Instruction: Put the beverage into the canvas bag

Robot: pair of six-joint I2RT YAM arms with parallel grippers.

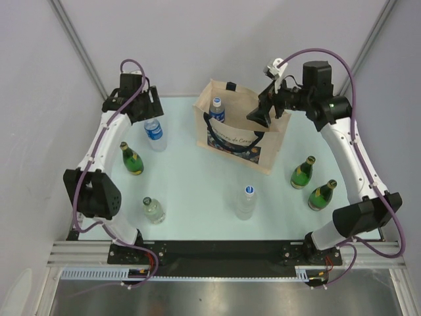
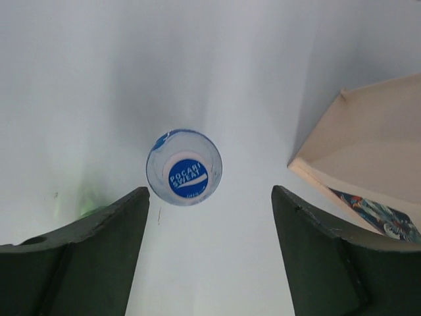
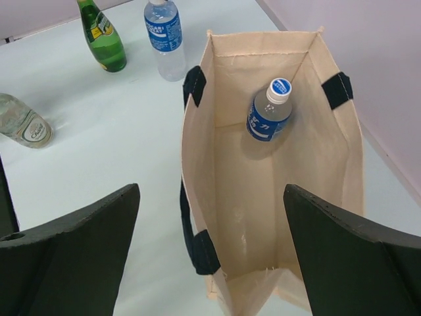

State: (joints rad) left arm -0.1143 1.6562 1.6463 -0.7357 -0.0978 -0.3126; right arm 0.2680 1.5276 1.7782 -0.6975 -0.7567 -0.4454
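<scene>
- Table (image 1: 197, 191): pale top with the bag and all the bottles on it. The bottles are spread to both sides, probably so each arm has some in reach.
- Canvas bag (image 1: 231, 141): stands upright at the far middle between my arms, mouth open upward. I judge that's so I can drop things in from above.
- My right gripper (image 3: 212, 191): hovers over the bag's mouth looking down inside, jaws wide apart, nothing in them.
- My left gripper (image 2: 209, 197): hangs straight above the blue-label bottle (image 2: 184, 168) at far left, just beside the bag. Jaws are spread and empty, lined up for a top-down grab, I'd say.
- Bagged bottle (image 3: 270, 108): blue label, sits at the bag's far end near the wall, so one beverage is in.
- Outside the bag, all upright: left green bottle (image 1: 131, 158), right green bottles (image 1: 302, 172), clear bottle (image 1: 153, 209), blue-capped clear bottle (image 1: 247, 201).
- Next, as I judge it: lower the left gripper and close on the neck. An off-centre descent could tip the bottle.
</scene>
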